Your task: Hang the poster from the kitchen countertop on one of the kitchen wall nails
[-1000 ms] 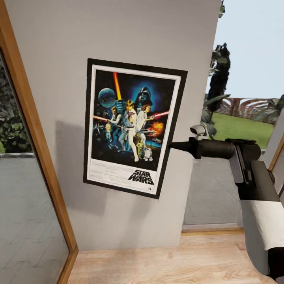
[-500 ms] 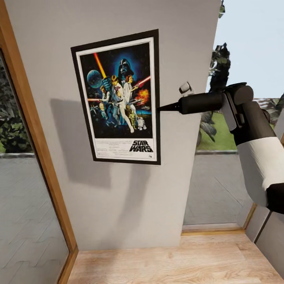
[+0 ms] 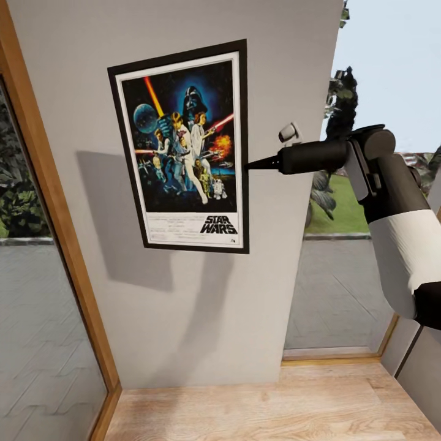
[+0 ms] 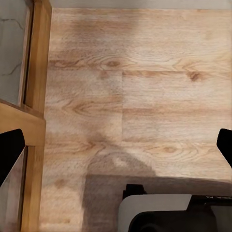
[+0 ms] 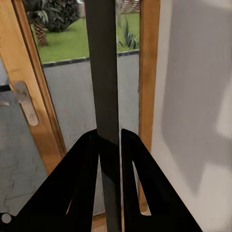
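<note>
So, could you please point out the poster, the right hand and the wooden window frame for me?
poster (image 3: 184, 147): head view, on the printed art at its middle.
right hand (image 3: 250, 166): head view, at the fingertips on the poster's edge.
wooden window frame (image 3: 58, 208): head view, on its upright post.

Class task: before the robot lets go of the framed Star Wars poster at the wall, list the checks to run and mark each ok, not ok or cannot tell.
1. Right hand grips the black-framed Star Wars poster at its right edge: ok; the right wrist view shows the fingers closed on the edge.
2. Poster held up against the pale grey wall: ok.
3. Poster hangs straight: not ok, slightly tilted.
4. Small dark wall nail lined up behind the poster: cannot tell.
5. Left hand empty, open over the wooden floor: ok.
</note>
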You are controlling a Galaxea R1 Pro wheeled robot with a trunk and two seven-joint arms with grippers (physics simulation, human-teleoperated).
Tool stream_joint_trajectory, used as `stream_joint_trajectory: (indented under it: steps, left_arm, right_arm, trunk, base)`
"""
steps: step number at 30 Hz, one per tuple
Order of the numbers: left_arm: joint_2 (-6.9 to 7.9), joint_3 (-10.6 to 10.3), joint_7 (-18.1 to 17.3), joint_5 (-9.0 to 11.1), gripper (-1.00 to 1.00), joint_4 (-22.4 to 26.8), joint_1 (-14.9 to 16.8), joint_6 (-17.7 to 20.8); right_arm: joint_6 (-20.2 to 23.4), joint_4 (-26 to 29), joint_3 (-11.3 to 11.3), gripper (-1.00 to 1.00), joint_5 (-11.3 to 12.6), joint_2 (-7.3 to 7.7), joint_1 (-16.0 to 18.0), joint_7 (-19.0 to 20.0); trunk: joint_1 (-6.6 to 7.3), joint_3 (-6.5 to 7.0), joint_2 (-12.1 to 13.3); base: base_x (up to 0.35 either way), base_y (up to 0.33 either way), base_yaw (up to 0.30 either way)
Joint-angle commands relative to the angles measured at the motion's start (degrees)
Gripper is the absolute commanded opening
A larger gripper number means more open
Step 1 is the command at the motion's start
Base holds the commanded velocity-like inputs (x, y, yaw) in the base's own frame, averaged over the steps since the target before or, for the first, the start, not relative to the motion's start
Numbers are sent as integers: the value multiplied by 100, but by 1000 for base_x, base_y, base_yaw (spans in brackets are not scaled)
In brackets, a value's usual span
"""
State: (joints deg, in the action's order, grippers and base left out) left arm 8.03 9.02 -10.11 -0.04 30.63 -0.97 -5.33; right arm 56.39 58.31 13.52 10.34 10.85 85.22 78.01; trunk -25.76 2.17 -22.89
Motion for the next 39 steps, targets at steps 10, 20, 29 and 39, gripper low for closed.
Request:
stream_joint_trajectory:
  steps: [10,20,29,39]
  left_arm:
    - [-4,29,-44,-2,100,5,-1,-3]
    - [-4,29,-37,-3,100,5,-4,6]
    - [-4,29,-35,-2,100,4,-3,6]
    - [-4,29,-35,-4,100,2,-2,6]
  right_arm:
    - [42,-38,-18,-100,519,5,-6,21]
    - [39,-33,-25,-100,530,13,-6,14]
    - [39,-10,-25,-100,533,14,-6,12]
    - [39,-4,-25,-100,531,15,-6,12]
  trunk:
    - [-2,-1,-3]
    - [-2,-1,-3]
    - [-2,-1,-3]
    - [-2,-1,-3]
  base:
    - [0,0,0]
    - [45,0,0]
    - [314,0,0]
    - [333,0,0]
